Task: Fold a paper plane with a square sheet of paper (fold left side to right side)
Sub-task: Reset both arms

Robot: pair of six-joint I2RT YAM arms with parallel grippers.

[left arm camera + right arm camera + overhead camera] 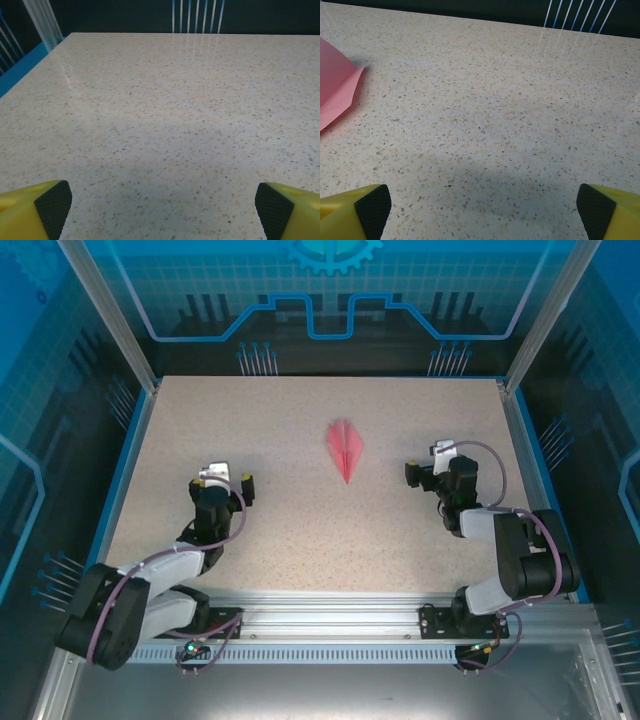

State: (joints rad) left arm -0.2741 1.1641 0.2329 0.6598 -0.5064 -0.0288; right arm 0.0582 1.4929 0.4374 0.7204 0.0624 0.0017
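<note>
A slim pink-red paper plane (346, 449) lies flat in the middle of the speckled table (300, 530), its point toward the near edge. Its wide end also shows at the left edge of the right wrist view as pink paper (335, 87). My left gripper (222, 480) is moving above the table well to the plane's left, open, with bare table between its yellow fingers (35, 210). To the plane's right sits my right gripper (432, 465), also open and holding nothing, its black pads (372, 210) spread wide. Neither gripper touches the paper.
Blue walls and metal posts (110, 315) fence the table on three sides. A metal rail (330, 625) carrying both arm bases runs along the near edge.
</note>
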